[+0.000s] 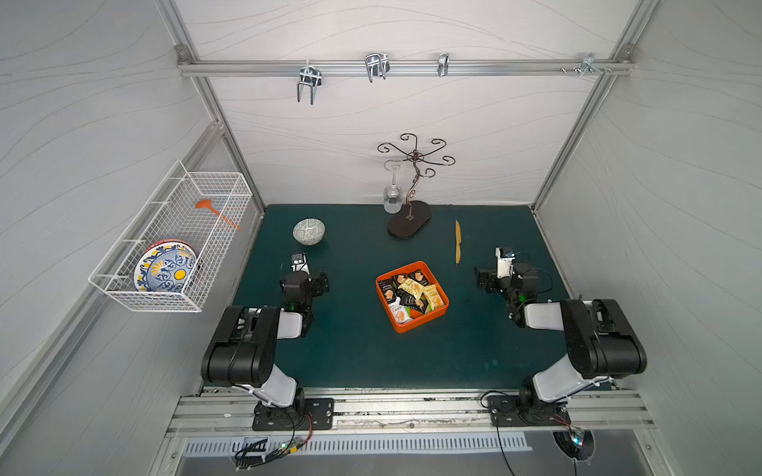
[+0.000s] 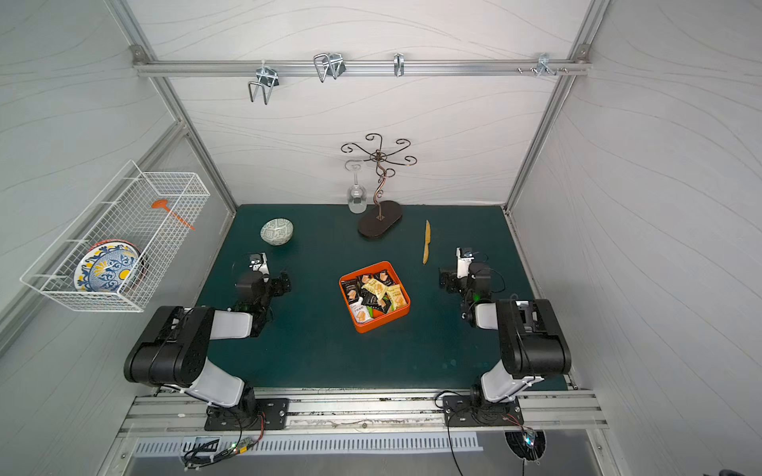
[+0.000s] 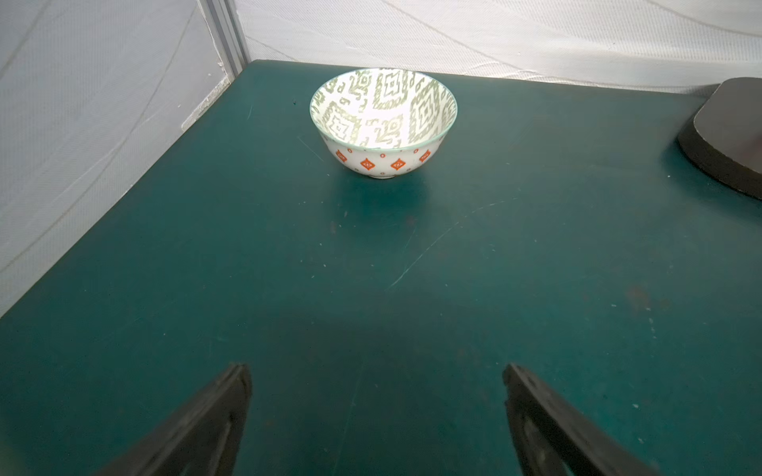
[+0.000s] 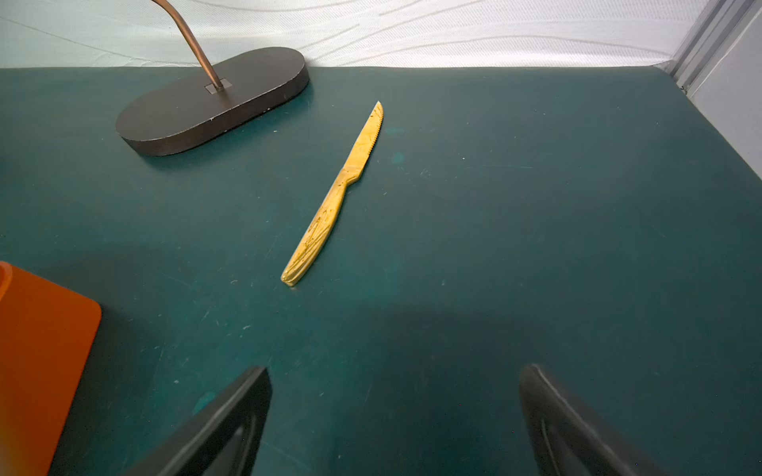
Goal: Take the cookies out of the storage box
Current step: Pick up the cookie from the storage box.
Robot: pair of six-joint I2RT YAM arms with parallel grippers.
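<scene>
left gripper point(image 3: 376, 366): jaws wide apart, empty, over bare green surface point(image 1: 350, 350), left of the box, well apart
right gripper point(image 4: 396, 367): jaws wide apart, empty, right of the box
storage box point(image 1: 414, 324): orange, mid-surface between both arms, touched by neither
cookies point(image 1: 412, 290): heaped inside the box; black, yellow and white packets
knife point(image 4: 334, 198): gold, serrated, flat, beyond right gripper
bowl point(image 3: 383, 119): patterned, upright, beyond left gripper
stand point(image 1: 409, 224): far edge, wine glass point(image 1: 392, 198) hanging upside down
</scene>
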